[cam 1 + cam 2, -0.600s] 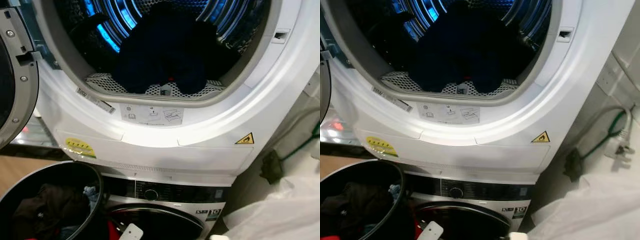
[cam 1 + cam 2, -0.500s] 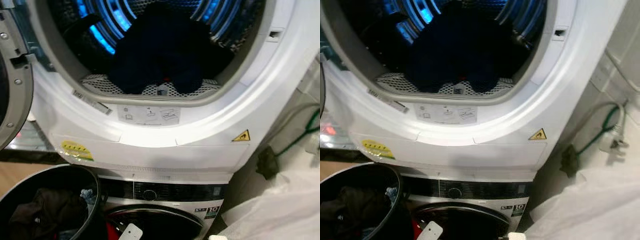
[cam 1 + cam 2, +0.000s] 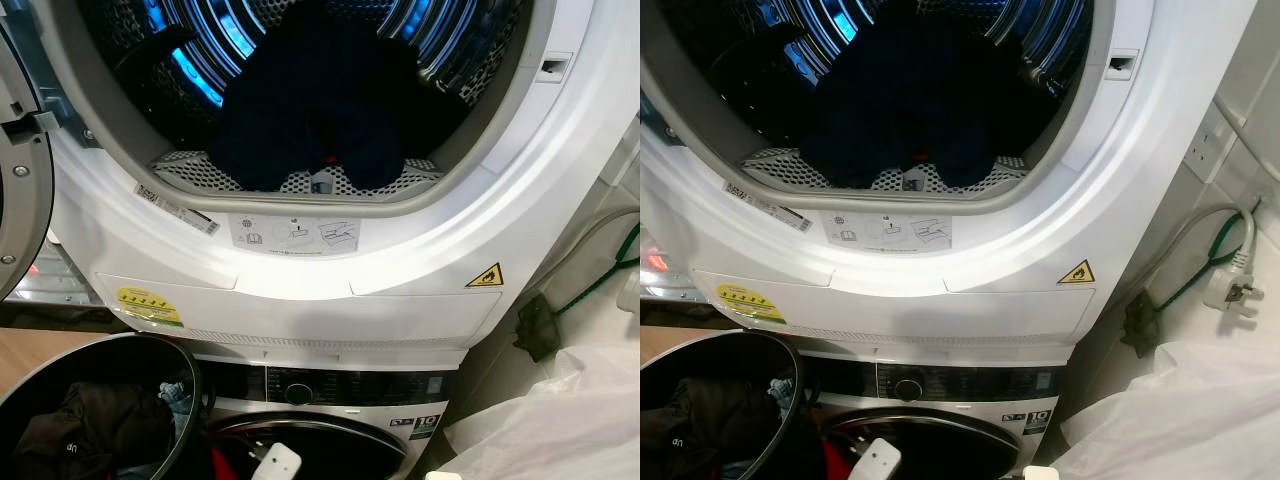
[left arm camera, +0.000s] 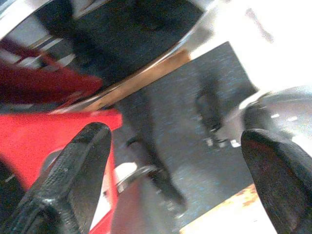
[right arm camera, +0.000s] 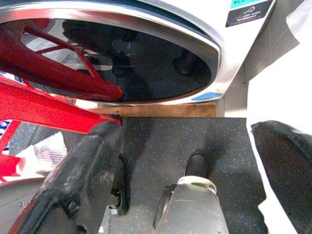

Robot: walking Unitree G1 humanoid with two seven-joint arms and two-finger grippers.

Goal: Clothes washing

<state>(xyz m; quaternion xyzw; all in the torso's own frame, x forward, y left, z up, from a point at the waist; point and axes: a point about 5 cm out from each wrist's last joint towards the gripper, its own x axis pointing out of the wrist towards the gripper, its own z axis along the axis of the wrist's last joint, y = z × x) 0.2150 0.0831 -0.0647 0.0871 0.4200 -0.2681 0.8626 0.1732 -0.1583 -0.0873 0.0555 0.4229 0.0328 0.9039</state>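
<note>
The upper machine (image 3: pixel 300 270) stands with its round door (image 3: pixel 18 170) swung to the left. A heap of dark navy clothes (image 3: pixel 310 110) lies in the blue-lit drum. Under it is a second machine with a dial (image 3: pixel 297 393) and a dark glass door (image 5: pixel 122 63). At the lower left, a black laundry basket (image 3: pixel 195 385) holds dark garments (image 3: pixel 90 430). My left gripper (image 4: pixel 178 146) hangs low, open, nothing between its fingers. My right gripper (image 5: pixel 190 141) is likewise open and empty above the floor mat (image 5: pixel 161 141).
A white plastic bag (image 3: pixel 550 420) bulges at the lower right. A green cable and white plug (image 3: pixel 1230 290) hang on the wall to the right. A red frame (image 5: pixel 44 102) stands by the lower machine's door. A small white object (image 3: pixel 280 462) lies at the bottom edge.
The head camera has shifted a little, so the whole picture sits slightly differently. The clothes, machines and basket have not moved.
</note>
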